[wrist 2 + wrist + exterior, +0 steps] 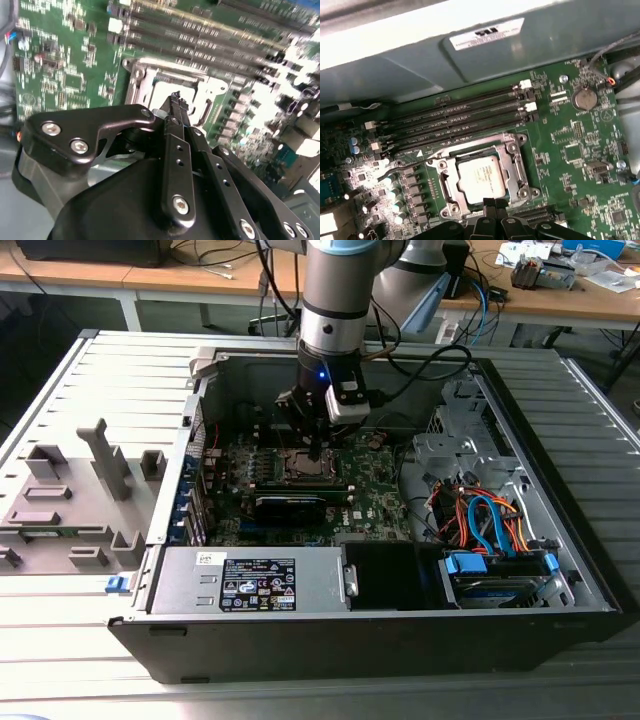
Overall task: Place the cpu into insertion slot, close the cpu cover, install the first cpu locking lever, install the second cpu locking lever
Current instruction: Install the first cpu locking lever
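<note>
the claw (494,204) hung low over the board, its fingers pinched together on nothing i could see. just ahead of its tips lay the chip (481,175), flat in its socket (452,184), with the metal frame (512,162) apparently folded down around it — so seating and covering looked done. the levers i couldn't judge; one thin dark bar (395,169) lay out to the side of the frame, perhaps unlatched. beyond the chip ran the memory slots (455,117) and the case wall (520,55) — nothing stood between claw and socket.
</note>
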Controlling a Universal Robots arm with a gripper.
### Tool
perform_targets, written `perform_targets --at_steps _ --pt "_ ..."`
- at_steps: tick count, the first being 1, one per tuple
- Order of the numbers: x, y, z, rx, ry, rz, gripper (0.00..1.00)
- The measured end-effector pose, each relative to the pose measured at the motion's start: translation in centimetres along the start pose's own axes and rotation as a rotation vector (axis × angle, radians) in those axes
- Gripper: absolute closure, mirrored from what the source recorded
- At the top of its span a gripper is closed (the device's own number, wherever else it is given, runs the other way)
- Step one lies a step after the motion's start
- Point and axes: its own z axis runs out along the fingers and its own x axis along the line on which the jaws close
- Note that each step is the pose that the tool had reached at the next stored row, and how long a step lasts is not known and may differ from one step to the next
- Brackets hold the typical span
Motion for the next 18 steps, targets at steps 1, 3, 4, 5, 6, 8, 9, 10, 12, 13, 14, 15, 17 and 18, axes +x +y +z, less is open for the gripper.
perform_targets --at_steps 1,3,4,5,6,8,9,10,12,13,14,15,17,18 --pt "0.00 0.00 0.00 -0.0320 0.0077 -0.005 0.89" --pt "0.01 0.00 0.00 -0.0441 0.0099 -0.026 0.89" --pt "0.00 0.01 0.01 -0.0453 0.0096 -0.036 0.89" --pt "0.00 0.01 0.01 -0.0460 0.0095 -0.046 0.89" --pt "0.00 0.00 0.01 -0.0464 0.0094 -0.055 0.89" --pt "0.00 0.00 0.00 -0.0488 0.0090 -0.088 0.89" --pt "0.00 0.00 0.00 -0.0503 0.0087 -0.107 0.89" --pt "0.00 0.00 0.00 -0.0510 0.0082 -0.128 0.89" --pt "-0.01 -0.01 0.00 -0.0495 0.0068 -0.168 0.89" --pt "0.00 0.00 0.00 -0.0489 0.0062 -0.186 0.89" --pt "0.00 0.00 0.00 -0.0481 0.0055 -0.206 0.89" --pt "0.00 0.00 0.00 -0.0473 0.0048 -0.226 0.89" --pt "0.00 0.00 0.00 -0.0463 0.0037 -0.256 0.89" --pt "0.00 0.00 0.00 -0.0459 0.0034 -0.264 0.89"
